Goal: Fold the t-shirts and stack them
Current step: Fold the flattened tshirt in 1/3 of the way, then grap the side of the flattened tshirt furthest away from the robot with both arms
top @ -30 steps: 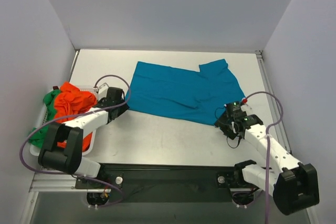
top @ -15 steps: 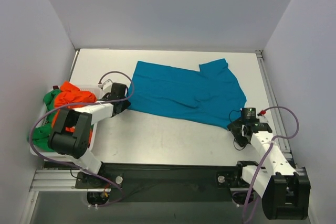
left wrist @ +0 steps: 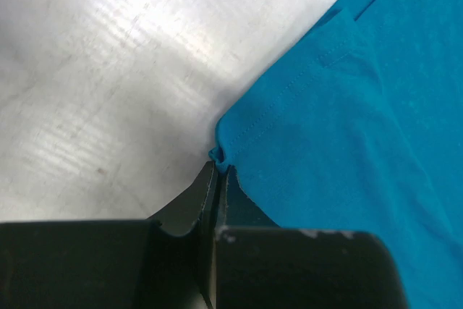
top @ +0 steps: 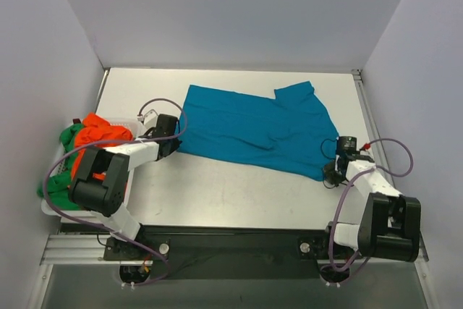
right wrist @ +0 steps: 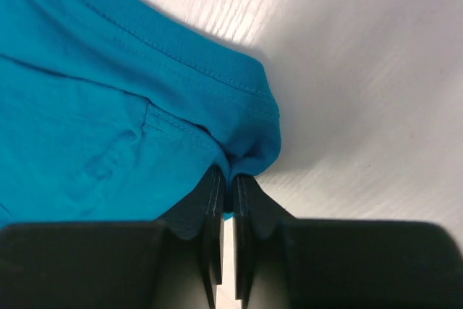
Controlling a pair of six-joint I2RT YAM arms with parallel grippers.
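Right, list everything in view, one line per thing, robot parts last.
teal t-shirt: one, teal-blue, spread flat mid-table
orange t-shirt: one, bright orange, bunched in the basket
green t-shirt: one, green, in the basket beside the orange one
basket: one, white, table's left edge
table: one, pale grey, under everything
cables: two, purple, one looping along each arm
left arm: white and black, jaws shut on the teal t-shirt's near left corner
right arm: white and black, jaws shut on its near right corner

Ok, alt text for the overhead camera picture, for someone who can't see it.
A teal-blue t-shirt lies spread on a table, the left gripper and right gripper each shut on one near corner. An orange t-shirt and a green t-shirt are heaped in a white basket at left.
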